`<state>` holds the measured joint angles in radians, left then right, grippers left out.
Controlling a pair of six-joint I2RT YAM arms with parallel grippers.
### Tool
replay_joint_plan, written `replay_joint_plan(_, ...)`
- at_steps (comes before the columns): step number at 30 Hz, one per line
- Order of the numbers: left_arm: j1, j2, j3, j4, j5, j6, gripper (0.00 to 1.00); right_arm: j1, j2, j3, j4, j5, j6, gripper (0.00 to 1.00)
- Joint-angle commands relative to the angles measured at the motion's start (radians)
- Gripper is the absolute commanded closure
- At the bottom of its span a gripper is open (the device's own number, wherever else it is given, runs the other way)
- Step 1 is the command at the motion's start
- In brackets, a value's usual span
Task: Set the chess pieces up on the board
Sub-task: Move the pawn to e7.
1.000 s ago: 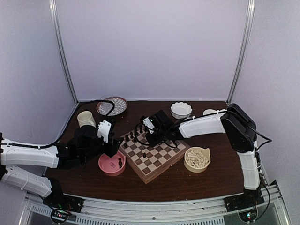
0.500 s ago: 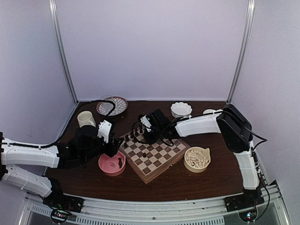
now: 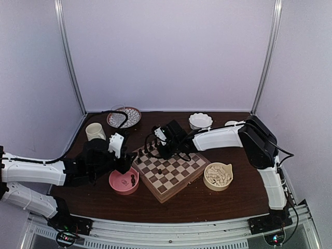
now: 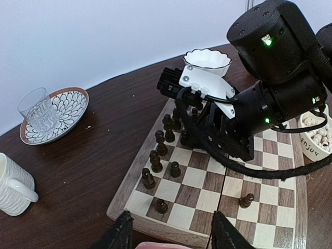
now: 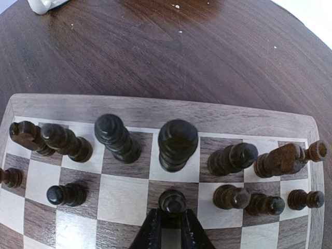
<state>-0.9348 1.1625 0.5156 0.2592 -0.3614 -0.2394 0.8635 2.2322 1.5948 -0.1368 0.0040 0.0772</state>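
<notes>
A dark pawn (image 5: pixel 172 201) is being pinched at its base by the right jaws, which are being shown almost closed, one black finger (image 5: pixel 149 232) on either side of it. The pawn is being stood upright on a dark square of the board (image 5: pixel 155 110), in the second row from the far edge. Just beyond the jaws, the taller dark pieces (image 5: pixel 178 144) are being lined up along that edge, and more small pawns (image 5: pixel 66 194) are being seen to the left and right of the jaws. The left jaws are being held about half open with nothing between them, the rim of a pink bowl (image 4: pixel 155 245) just beneath them and the board just ahead. Bowl and board are both being carried by the dark worktop (image 3: pixel 228 202).
</notes>
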Motion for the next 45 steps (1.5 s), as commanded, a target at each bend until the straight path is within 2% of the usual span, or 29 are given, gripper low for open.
replay_joint_plan(1,0.004,0.006,0.03,0.008,-0.005,0.006,0.48,-0.006,0.038,0.027,-0.04,-0.002,-0.002,0.84)
replay_joint_plan(8,0.004,-0.006,0.026,0.003,-0.012,0.005,0.48,-0.006,-0.003,-0.004,-0.019,-0.023,-0.007,0.71)
replay_joint_plan(16,0.004,-0.009,0.021,0.006,-0.035,0.019,0.48,0.007,-0.14,-0.091,-0.009,-0.045,-0.018,0.68)
replay_joint_plan(27,0.005,-0.022,0.015,-0.002,-0.044,0.029,0.48,0.162,-0.413,-0.341,-0.045,-0.03,-0.132,0.6)
replay_joint_plan(37,0.004,-0.031,0.014,-0.009,-0.042,0.03,0.48,0.201,-0.336,-0.284,-0.17,-0.044,-0.153,0.58)
replay_joint_plan(45,0.004,-0.038,0.009,-0.004,-0.033,0.028,0.48,0.201,-0.228,-0.22,-0.185,-0.04,-0.14,0.57)
